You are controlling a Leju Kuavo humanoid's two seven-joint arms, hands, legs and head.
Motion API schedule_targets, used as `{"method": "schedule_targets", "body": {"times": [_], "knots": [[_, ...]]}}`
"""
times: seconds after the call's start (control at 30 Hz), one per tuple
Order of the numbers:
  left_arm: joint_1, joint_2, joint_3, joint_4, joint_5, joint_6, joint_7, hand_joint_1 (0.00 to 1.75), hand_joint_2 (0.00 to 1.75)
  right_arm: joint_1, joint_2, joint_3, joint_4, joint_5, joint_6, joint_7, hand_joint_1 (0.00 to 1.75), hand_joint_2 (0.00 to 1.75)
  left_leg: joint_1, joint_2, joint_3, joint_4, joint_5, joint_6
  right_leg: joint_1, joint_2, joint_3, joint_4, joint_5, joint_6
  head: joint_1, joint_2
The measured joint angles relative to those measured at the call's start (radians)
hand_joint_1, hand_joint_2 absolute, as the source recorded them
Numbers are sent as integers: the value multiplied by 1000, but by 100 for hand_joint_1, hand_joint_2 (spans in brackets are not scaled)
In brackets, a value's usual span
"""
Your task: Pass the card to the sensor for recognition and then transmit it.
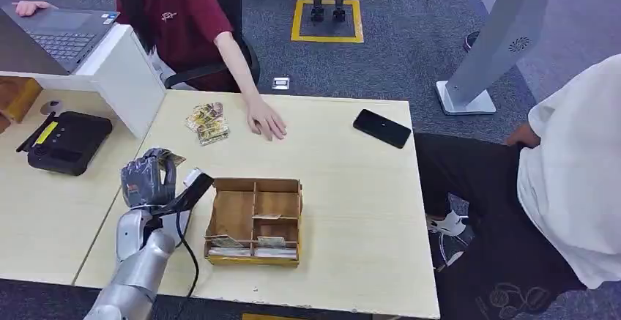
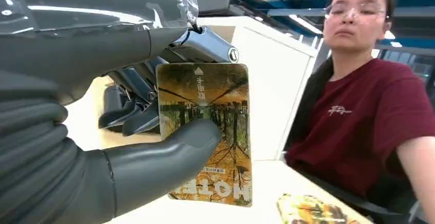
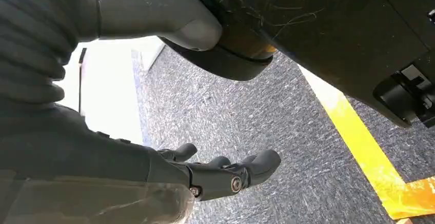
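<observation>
My left hand (image 1: 149, 179) is raised over the left part of the pale wooden table (image 1: 351, 188), just left of the wooden divided box (image 1: 254, 221). It pinches a card (image 2: 208, 131) printed with an autumn tree picture between thumb (image 2: 169, 157) and fingers, and the card stands upright. The black sensor device (image 1: 67, 141) with a yellow strip lies on the lower desk to the far left, apart from the hand. My right hand (image 3: 215, 170) hangs over grey carpet, fingers apart, holding nothing.
A small pile of picture cards (image 1: 207, 123) lies at the table's far side beside a seated person's hand (image 1: 265, 122). A black phone (image 1: 381, 127) lies at the far right. More cards sit in the box's front slots. Another person in white (image 1: 578, 166) sits on the right.
</observation>
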Motion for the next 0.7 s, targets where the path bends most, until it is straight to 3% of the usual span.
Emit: {"method": "schedule_targets", "body": {"times": [0.7], "knots": [[28,0,66,-1,8,0,-21,175,175,0,0,0,0,-1,-11,0,0,175,0,0,0,0,0,0,0,0,0,0,0,0,0,0]]}}
